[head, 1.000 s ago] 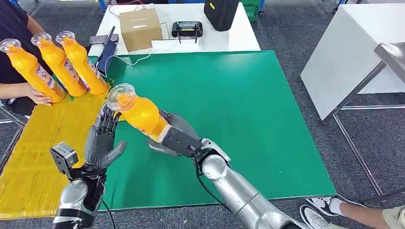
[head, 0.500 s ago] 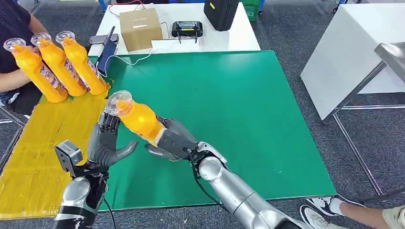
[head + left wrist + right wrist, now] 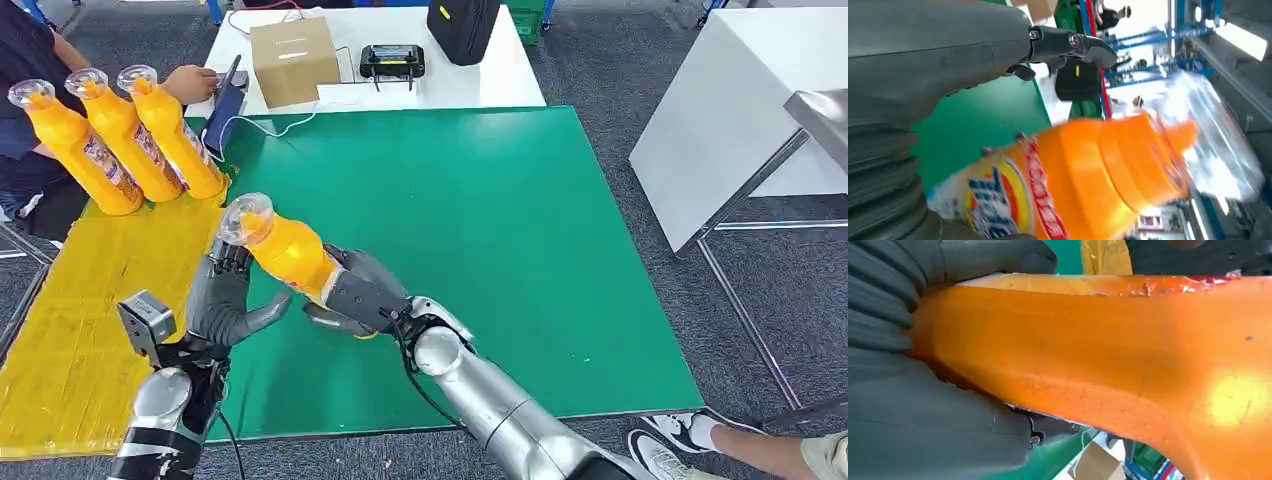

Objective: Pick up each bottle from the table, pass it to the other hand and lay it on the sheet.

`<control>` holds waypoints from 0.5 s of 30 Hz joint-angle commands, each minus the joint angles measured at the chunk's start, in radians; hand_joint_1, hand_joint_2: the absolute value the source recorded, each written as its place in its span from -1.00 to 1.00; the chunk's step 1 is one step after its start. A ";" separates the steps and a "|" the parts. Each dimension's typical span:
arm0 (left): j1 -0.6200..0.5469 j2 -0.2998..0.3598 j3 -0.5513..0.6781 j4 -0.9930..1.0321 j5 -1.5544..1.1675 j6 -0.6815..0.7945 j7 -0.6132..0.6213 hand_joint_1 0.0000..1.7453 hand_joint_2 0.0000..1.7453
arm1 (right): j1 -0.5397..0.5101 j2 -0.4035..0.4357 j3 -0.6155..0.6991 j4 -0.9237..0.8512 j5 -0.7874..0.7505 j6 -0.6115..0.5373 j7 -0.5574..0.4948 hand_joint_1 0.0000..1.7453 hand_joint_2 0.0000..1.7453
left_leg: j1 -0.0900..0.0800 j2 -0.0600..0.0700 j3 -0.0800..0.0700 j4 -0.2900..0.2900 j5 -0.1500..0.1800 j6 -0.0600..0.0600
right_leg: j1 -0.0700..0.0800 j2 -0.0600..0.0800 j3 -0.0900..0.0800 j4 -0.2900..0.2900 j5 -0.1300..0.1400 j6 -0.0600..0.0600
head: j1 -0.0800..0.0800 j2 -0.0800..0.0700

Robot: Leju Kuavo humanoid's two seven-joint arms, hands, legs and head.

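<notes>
My right hand [image 3: 355,295] grips an orange bottle [image 3: 290,255] by its lower body and holds it tilted above the green mat [image 3: 480,230], its clear cap [image 3: 245,218] pointing to the far left. My left hand [image 3: 228,300] is open beside the bottle, fingers up behind its neck and thumb [image 3: 268,314] reaching under it. In the left wrist view the bottle [image 3: 1088,175] lies close before the open left hand [image 3: 923,60]. The right wrist view shows the bottle [image 3: 1098,350] wrapped by the right hand [image 3: 923,415]. Three more orange bottles [image 3: 120,135] lie side by side on the yellow sheet [image 3: 100,290].
A person sits at the far left, one hand [image 3: 190,82] on a dark device by the mat's corner. A cardboard box [image 3: 292,60], a black controller [image 3: 392,60] and a black bag [image 3: 462,28] stand on the white table behind. Another white table [image 3: 720,110] is at right.
My right hand has lowered the bottle slightly toward my left hand, whose thumb has come in under it. The person's hand left the lying bottles and moved to the dark device.
</notes>
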State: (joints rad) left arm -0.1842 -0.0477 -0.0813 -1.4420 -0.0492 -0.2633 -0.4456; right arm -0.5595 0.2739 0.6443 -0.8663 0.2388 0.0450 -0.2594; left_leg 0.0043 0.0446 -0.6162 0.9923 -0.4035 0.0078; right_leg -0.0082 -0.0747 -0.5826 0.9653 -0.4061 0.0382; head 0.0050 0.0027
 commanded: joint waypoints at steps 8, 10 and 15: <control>-0.062 0.048 -0.052 0.144 0.107 -0.087 0.048 -1.00 1.00 | -0.076 0.062 0.182 0.180 0.077 0.041 0.005 1.00 1.00 | 0.000 -0.002 0.004 0.000 -0.001 -0.001 | -0.001 0.005 0.003 0.000 -0.001 -0.001 | 0.000 0.000; -0.058 0.052 -0.039 0.146 0.108 -0.080 0.044 -1.00 1.00 | -0.062 0.075 0.240 0.176 0.092 0.061 0.002 1.00 1.00 | 0.001 -0.001 0.003 -0.001 -0.001 -0.001 | 0.000 0.004 0.002 0.000 -0.001 -0.001 | 0.000 0.000; -0.046 0.061 -0.030 0.151 0.073 -0.063 0.019 -1.00 1.00 | -0.043 0.075 0.348 0.137 0.082 0.068 0.002 1.00 1.00 | 0.001 0.000 0.002 -0.001 -0.001 -0.001 | 0.000 0.004 0.002 -0.001 -0.001 -0.001 | 0.000 0.000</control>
State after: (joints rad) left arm -0.1955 -0.0195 -0.1000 -1.3794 0.0611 -0.3449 -0.4146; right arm -0.5837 0.3368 0.7762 -0.7702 0.3201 0.0877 -0.2541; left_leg 0.0044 0.0452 -0.6164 0.9921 -0.4036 0.0077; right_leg -0.0081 -0.0745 -0.5832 0.9654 -0.4062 0.0380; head 0.0046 0.0027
